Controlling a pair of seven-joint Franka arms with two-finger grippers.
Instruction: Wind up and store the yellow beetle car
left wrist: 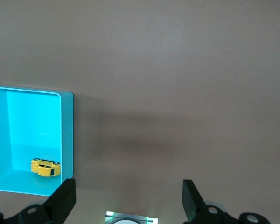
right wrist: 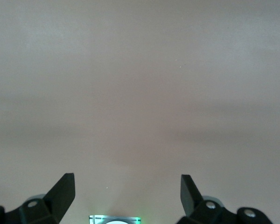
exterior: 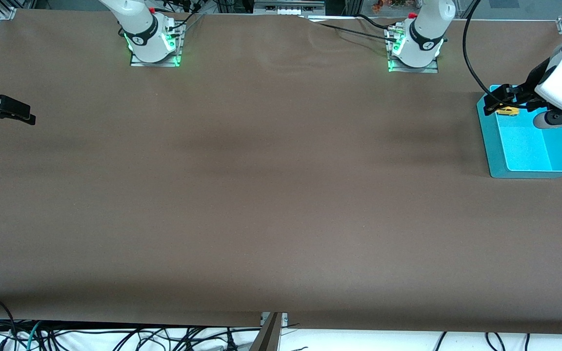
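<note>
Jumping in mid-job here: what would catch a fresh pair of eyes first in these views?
The bright turquoise bin at the left arm's end of the table stands out, with the yellow beetle car lying on its side inside, by a wall. The left gripper is open above that corner of the bin, holding nothing. The right gripper waits open over bare brown table at the right arm's end.

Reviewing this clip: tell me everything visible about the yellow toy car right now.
The yellow toy car is tiny, bright yellow and rounded like a beetle, with dark windows and small dark wheels; it looks like plastic. It lies inside the turquoise bin at the left arm's end of the table, on the bin's floor close to a corner. In the left wrist view it seems tipped onto its side. Nothing grips it: the left claw hangs open above it.
</note>
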